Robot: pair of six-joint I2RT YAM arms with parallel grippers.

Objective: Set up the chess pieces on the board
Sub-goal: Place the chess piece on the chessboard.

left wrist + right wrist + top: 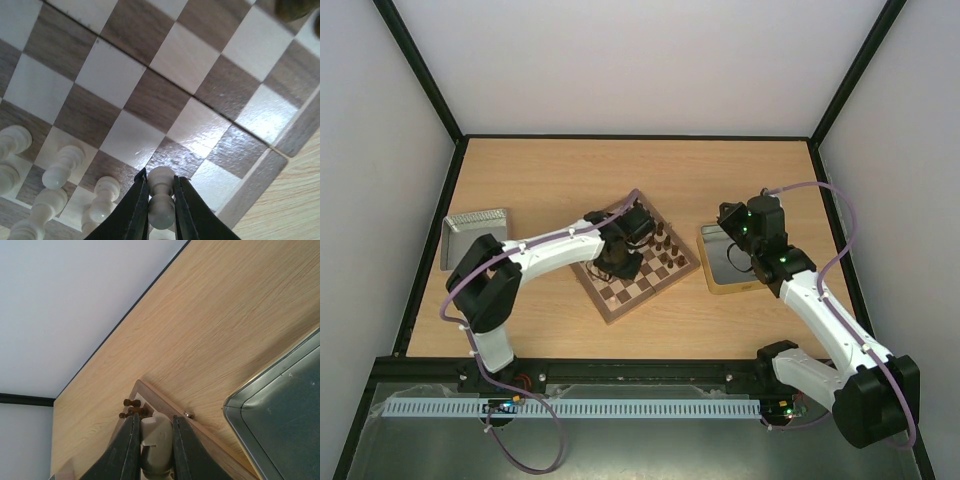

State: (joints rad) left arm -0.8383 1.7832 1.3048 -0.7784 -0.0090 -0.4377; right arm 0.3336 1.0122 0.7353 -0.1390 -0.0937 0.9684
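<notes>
While the left gripper [160,176] hangs over the board [632,292], which lies askew near the middle of the table [540,180], its fingers [135,205] are nearly closed on a cream chessman [161,186]. The chessman is upright, beside other cream chess pieces [60,169] ranked along one board edge. Whether its base touches the square is hidden. Right gripper [154,418], above the metal tin [280,415] toward the right edge, pinches another pale piece [156,437].

Judgement: placing step in hand. Next move calls for a straight lowering onto the vacant square, then a gentle parting of the fingers without nudging neighbours.
</notes>
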